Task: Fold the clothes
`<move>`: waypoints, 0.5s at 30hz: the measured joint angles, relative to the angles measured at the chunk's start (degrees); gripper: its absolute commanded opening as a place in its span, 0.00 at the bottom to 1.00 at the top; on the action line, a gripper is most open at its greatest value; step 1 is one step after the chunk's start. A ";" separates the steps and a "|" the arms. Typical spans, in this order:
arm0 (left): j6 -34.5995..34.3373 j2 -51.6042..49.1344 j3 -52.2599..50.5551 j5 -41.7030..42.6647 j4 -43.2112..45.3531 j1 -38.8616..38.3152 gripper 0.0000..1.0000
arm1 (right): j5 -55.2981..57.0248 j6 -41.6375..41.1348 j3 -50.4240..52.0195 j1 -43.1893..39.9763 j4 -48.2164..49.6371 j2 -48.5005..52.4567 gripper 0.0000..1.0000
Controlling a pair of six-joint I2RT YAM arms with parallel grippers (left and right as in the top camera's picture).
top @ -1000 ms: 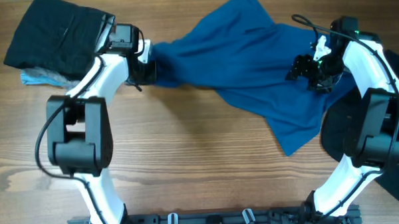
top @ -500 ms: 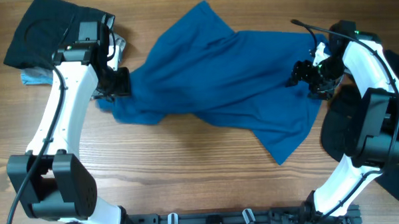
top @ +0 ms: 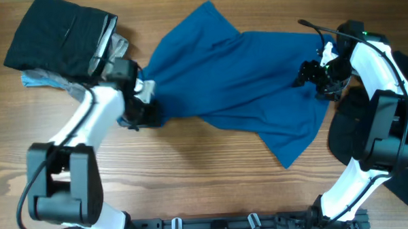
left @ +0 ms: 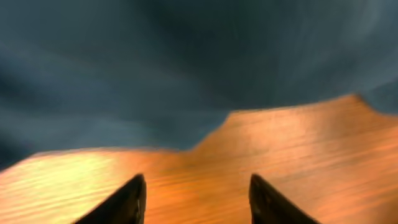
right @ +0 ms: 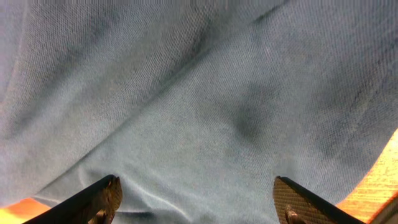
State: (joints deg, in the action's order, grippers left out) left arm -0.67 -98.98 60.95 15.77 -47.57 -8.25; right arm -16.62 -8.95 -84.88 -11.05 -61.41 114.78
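A blue garment (top: 237, 79) lies rumpled and spread across the middle of the wooden table (top: 192, 176). My left gripper (top: 148, 116) sits at the garment's lower left edge. In the blurred left wrist view it (left: 196, 200) is open, with bare wood between the fingers and the blue cloth (left: 186, 68) just ahead. My right gripper (top: 310, 75) hovers over the garment's right part. In the right wrist view it (right: 199, 202) stands wide open, with the blue fabric (right: 205, 112) under it and nothing pinched.
A folded black garment (top: 58, 41) lies at the back left on a light blue item (top: 39, 81). More black clothing (top: 399, 162) lies at the right edge, partly under the right arm.
The left gripper dragged the blue garment leftward and let go of it. It then swung back right and nearer, to the cloth's lower left edge. The right gripper has barely moved.
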 measured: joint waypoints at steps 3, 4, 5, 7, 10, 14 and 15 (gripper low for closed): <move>0.17 -0.13 -4.57 -1.36 8.92 -3.91 0.63 | 0.00 0.00 0.00 0.00 0.20 0.00 0.82; 0.17 -0.35 -5.01 -2.45 10.08 -4.70 0.61 | 0.00 0.00 0.00 0.00 0.22 0.00 0.82; 0.17 -0.59 -5.11 -3.08 10.64 -5.01 0.56 | 0.00 0.00 0.00 0.00 0.22 0.00 0.83; 0.28 -1.86 -5.14 -5.01 12.50 -5.20 0.54 | 0.00 0.00 0.00 0.00 0.50 0.00 0.83; 0.17 -2.49 -4.81 -7.10 13.75 -5.27 0.41 | 0.00 0.00 0.00 0.00 0.63 0.00 0.83; -0.11 -3.02 -4.24 -11.02 12.70 -5.51 0.04 | 0.00 0.00 0.00 0.00 0.81 0.00 0.82; -0.50 -3.30 -3.61 -11.65 10.21 -5.44 0.04 | 0.00 0.00 0.00 0.00 1.01 0.00 0.82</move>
State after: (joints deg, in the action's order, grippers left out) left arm -1.17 -102.28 57.34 4.12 -37.36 -13.69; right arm -16.62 -8.95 -84.88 -11.05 -60.40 114.78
